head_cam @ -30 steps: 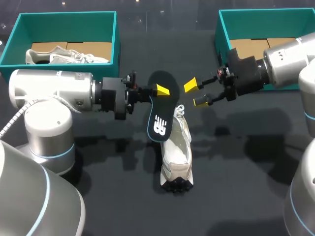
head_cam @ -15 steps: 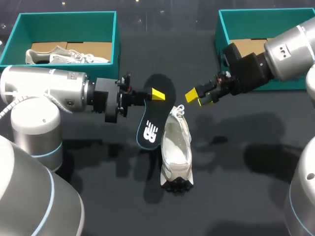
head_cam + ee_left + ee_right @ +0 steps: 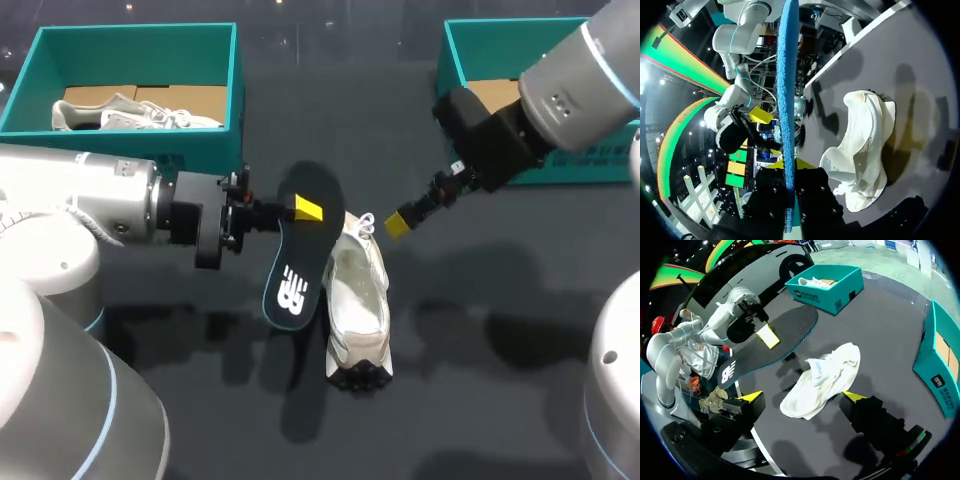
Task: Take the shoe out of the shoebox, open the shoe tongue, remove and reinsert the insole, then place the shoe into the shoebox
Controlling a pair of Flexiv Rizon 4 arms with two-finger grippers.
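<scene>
My left gripper (image 3: 305,211) is shut on the toe end of a black insole (image 3: 298,265), held in the air just left of the shoe; the left wrist view shows the insole (image 3: 788,90) edge-on between the fingers. The white shoe (image 3: 358,300) lies on the dark table, heel toward the front edge, and also shows beside the insole (image 3: 862,150). My right gripper (image 3: 399,223) hangs open just right of the shoe's collar. In the right wrist view that gripper (image 3: 804,397) has the shoe (image 3: 822,377) ahead between its spread fingers, and the insole (image 3: 767,347) beyond.
A teal shoebox (image 3: 236,70) at the back left holds a second white shoe (image 3: 130,112). Another teal shoebox (image 3: 448,55) stands at the back right behind my right arm, its cardboard floor showing. Bare dark table lies in front of the shoe.
My left arm drew back to the left, carrying the insole away from the shoe. My right gripper turned and came toward the shoe's collar.
</scene>
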